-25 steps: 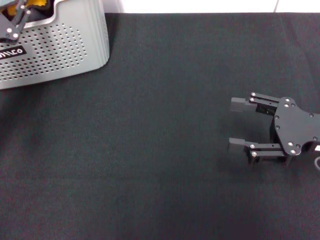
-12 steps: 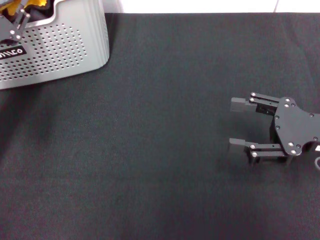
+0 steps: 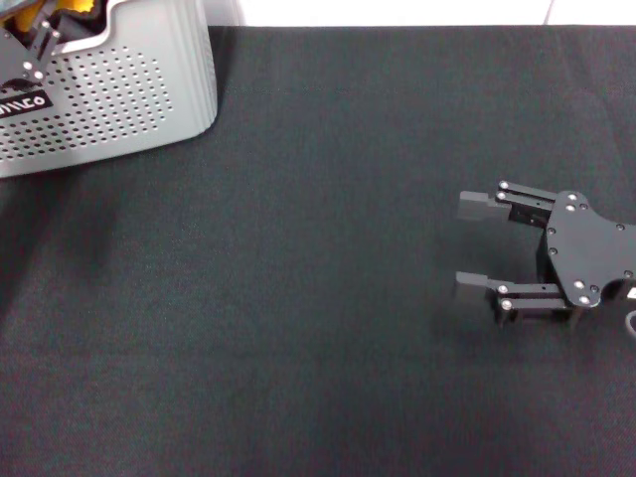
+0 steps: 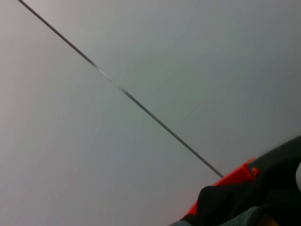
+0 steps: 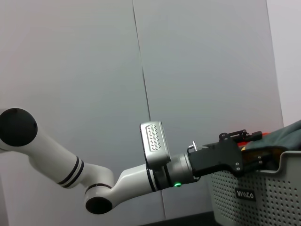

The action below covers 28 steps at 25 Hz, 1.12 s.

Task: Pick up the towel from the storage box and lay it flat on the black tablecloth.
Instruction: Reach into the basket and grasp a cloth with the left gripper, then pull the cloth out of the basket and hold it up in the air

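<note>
Head view: black tablecloth point(image 3: 318, 298) covers the desk, with a white strip of wall beyond its far edge. Storage box point(image 3: 109, 99) sits at the tablecloth's far left corner, a yellow bit of the towel point(image 3: 72, 8) showing inside it. Left gripper point(image 3: 25, 40) is over the box; jaws part open. Right gripper point(image 3: 477, 248) hovers above the tablecloth, well apart from the box, jaws spread, holding nothing.

Left wrist view: grey wall point(image 4: 141, 70) with one thin seam line, blurry.

Right wrist view: left gripper point(image 5: 251, 153) reaches into the storage box point(image 5: 258, 193); dark towel point(image 5: 287, 136) bulges above the rim. Grey panelled wall point(image 5: 94, 70) behind.
</note>
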Available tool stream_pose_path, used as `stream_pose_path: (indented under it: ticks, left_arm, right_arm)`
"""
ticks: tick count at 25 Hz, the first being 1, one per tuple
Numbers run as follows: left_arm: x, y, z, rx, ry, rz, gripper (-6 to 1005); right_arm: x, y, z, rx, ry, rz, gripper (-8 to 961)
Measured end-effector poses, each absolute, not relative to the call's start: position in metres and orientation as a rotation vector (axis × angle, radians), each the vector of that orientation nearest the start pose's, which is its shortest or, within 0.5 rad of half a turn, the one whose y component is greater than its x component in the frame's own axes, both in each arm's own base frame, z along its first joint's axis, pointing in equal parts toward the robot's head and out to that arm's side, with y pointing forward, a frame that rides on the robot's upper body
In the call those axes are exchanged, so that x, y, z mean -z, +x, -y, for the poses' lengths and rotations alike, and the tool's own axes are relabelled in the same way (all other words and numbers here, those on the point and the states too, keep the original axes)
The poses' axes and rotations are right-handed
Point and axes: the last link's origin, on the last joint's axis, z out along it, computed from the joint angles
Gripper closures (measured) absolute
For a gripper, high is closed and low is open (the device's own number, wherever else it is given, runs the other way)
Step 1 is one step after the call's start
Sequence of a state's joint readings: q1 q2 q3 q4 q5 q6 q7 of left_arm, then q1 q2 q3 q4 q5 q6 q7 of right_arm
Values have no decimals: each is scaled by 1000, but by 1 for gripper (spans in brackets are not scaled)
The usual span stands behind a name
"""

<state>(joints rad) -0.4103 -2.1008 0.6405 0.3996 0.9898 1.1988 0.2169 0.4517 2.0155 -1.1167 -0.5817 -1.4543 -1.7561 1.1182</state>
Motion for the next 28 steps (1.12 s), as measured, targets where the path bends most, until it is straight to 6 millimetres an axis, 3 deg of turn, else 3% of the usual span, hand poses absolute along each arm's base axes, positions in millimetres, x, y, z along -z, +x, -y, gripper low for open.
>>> stream_pose_path:
  ticks: [5, 15, 21, 28]
  left_arm:
    - [-64, -329, -350, 196, -1596, -231, 441]
    - [-55, -326, -353, 227, -1600, -194, 603]
    - [-62, -318, -351, 353, -1515, -138, 845]
    - [-73, -303, -338, 676, -1490, -60, 967]
  right_arm:
    - [0, 224, -291, -1176, -2804, -182, 130]
    - [0, 224, -291, -1180, -2803, -181, 130]
    - [0, 224, -289, -1189, -2802, -183, 130]
    - [-2, 223, -289, -1216, -2781, -184, 130]
